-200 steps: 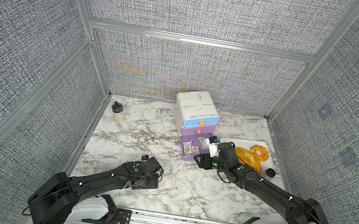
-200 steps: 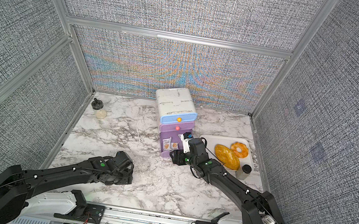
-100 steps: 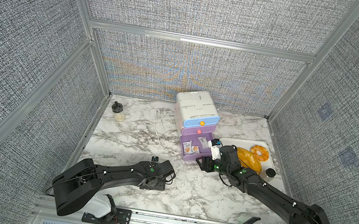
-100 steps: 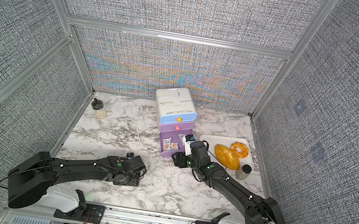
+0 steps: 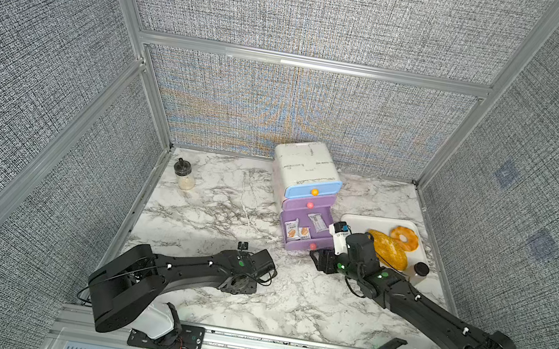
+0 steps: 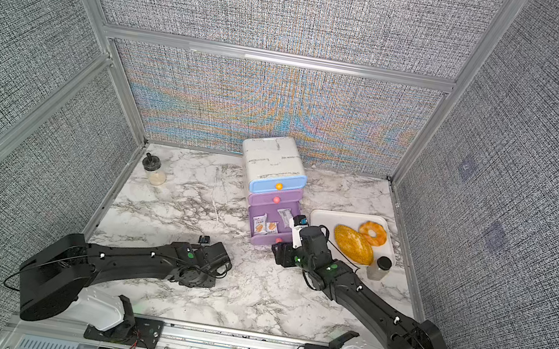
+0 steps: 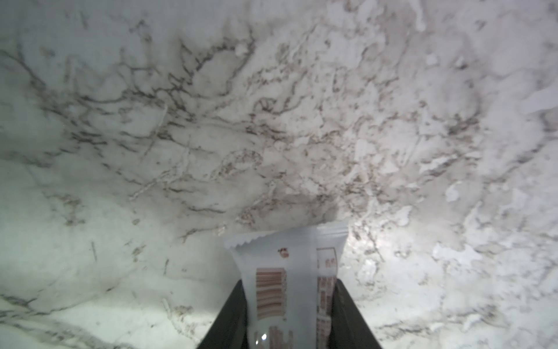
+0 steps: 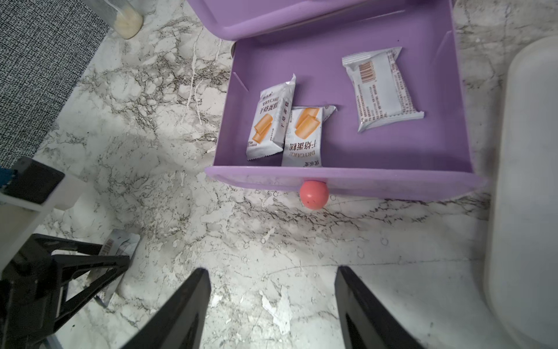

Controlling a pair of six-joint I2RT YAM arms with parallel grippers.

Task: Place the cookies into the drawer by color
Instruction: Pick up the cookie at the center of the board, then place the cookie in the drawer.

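A white cookie packet (image 7: 280, 260) was pinched between the two black fingers (image 7: 232, 320) of the left claw (image 7: 288, 282). Its serrated end projected past the fingertips over the marble tabletop (image 7: 271, 121), and its barcode side was turned to the wrist camera. In the right wrist view the same claw (image 8: 111, 260) was seen low over the marble, with the packet (image 8: 123, 241) caught in it.

The right claw (image 8: 270, 270) was held spread, with nothing between its fingers (image 8: 190, 314), above bare marble. Just ahead of its fingertips stood the pulled-out purple drawer (image 8: 347, 178), its pink-red knob (image 8: 314, 195) nearest the claw. Inside the drawer, two white packets (image 8: 268, 121) (image 8: 303, 136) were laid touching each other near the drawer front. A third packet (image 8: 382, 90) was laid apart, back side up, farther from the claw.

In both top views the pinched packet was hidden beneath the left claw (image 5: 239, 285) (image 6: 195, 278). In the left wrist view its lower end and the roots of the fingers were cut off, and its print was too blurred to read. Whether it touched the marble could not be told. One packet's end was concealed behind the drawer front. The two upper drawers of the white cabinet (image 5: 305, 172) were closed, so their contents were hidden.
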